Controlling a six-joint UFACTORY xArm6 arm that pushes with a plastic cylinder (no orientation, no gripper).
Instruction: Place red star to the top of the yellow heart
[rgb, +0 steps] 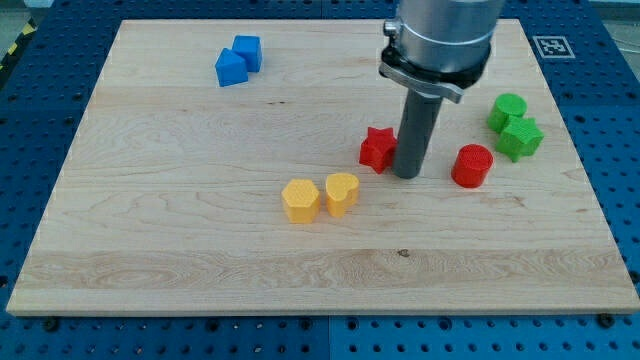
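Observation:
The red star (377, 148) lies on the wooden board (200, 250) a little right of the middle. The yellow heart (341, 193) lies below and to the left of it, with a gap between them. My tip (406, 175) is down on the board just right of the red star, touching or almost touching its right side. The rod rises from there to the grey arm at the view's top.
A yellow hexagon (300, 200) sits right beside the heart on its left. A red cylinder (472, 165) lies right of my tip. Two green blocks (514, 126) sit at the right edge. Two blue blocks (238, 60) sit at the upper left.

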